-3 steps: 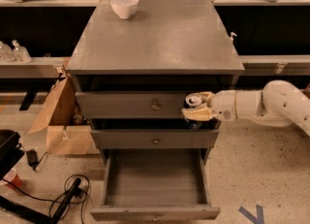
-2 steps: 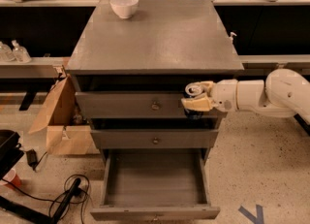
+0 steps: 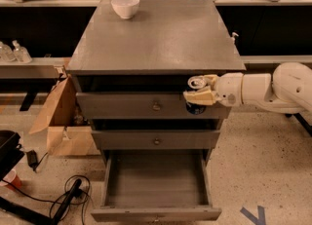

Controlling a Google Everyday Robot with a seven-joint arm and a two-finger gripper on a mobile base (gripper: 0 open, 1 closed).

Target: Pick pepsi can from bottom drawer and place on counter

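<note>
My gripper [image 3: 199,92] is shut on the pepsi can [image 3: 196,106], a dark blue can with a silver top. It holds the can upright in front of the top drawer's right end, just below the counter's front edge. The white arm reaches in from the right. The bottom drawer [image 3: 156,213] is pulled out and looks empty inside. The counter [image 3: 161,34] is the flat grey top of the cabinet.
A white bowl [image 3: 125,6] stands at the counter's back left. The two upper drawers are shut. An open cardboard box [image 3: 61,117] sits on the floor left of the cabinet, with cables [image 3: 53,199] at bottom left. A wooden workbench runs behind.
My gripper has lifted the can a little, closer to the counter's front edge. The drawers have not moved.
</note>
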